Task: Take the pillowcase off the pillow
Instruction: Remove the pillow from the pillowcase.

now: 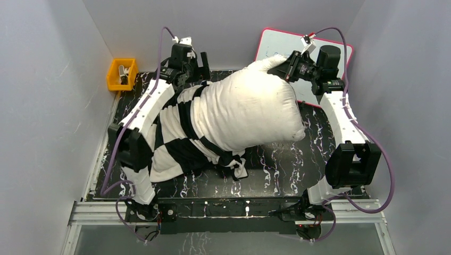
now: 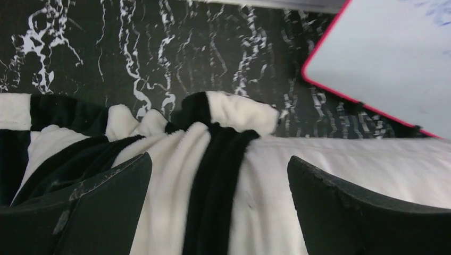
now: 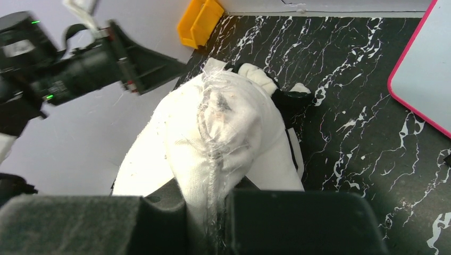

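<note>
The plump white pillow [image 1: 247,109] is lifted at its far right corner, where my right gripper [image 1: 281,66] is shut on its frayed seam [image 3: 213,159]. The black-and-white checkered pillowcase [image 1: 175,135] is bunched around the pillow's lower left half and trails onto the table. My left gripper [image 1: 198,68] hangs open at the back, above the pillowcase's bunched edge [image 2: 213,159], where checkered cloth meets bare pillow [image 2: 351,159]. Its fingers [image 2: 106,196] stand wide, with nothing between them. The pillow's covered end is inside the pillowcase.
An orange bin [image 1: 122,73] sits at the back left corner. A pink-edged white board [image 1: 282,45] leans at the back right. The black marbled tabletop [image 1: 287,164] lies between grey walls. The left arm [image 1: 143,114] runs along the pillowcase's left side.
</note>
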